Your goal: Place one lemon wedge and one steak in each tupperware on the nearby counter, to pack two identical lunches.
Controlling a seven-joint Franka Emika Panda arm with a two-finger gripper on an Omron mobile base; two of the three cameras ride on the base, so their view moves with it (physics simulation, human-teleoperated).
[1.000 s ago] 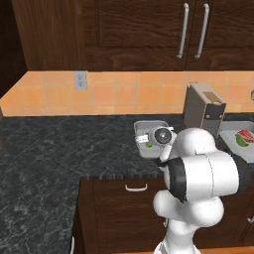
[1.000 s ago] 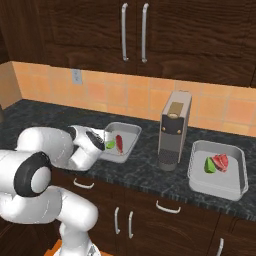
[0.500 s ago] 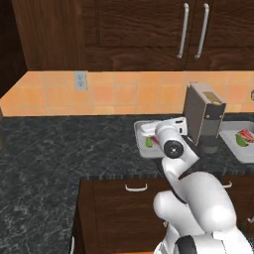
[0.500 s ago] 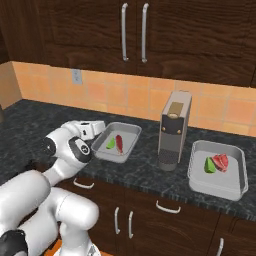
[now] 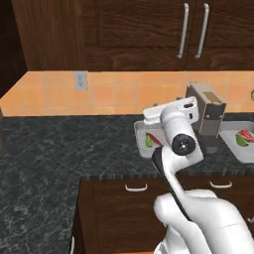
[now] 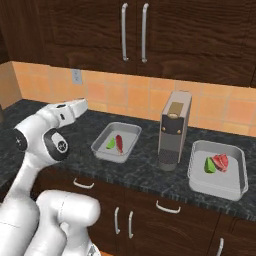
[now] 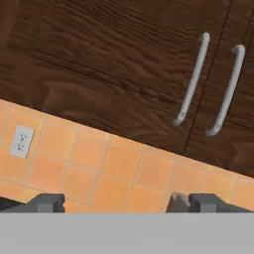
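I see gripper [image 7: 118, 202] lifted since a second ago, jaws wide, empty. Both tupperware [image 6: 134, 131] [image 6: 240, 155] hold lemon wedge [image 6: 110, 144] plus steak [image 6: 119, 144]; packing looks complete. Second tray at 3 o'clock.

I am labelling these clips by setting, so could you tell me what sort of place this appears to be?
It looks like a rendered home kitchen: a speckled dark stone counter over brown cabinets, an orange tiled backsplash with a wall socket, and a coffee-machine-like appliance between two grey tupperware trays holding food.
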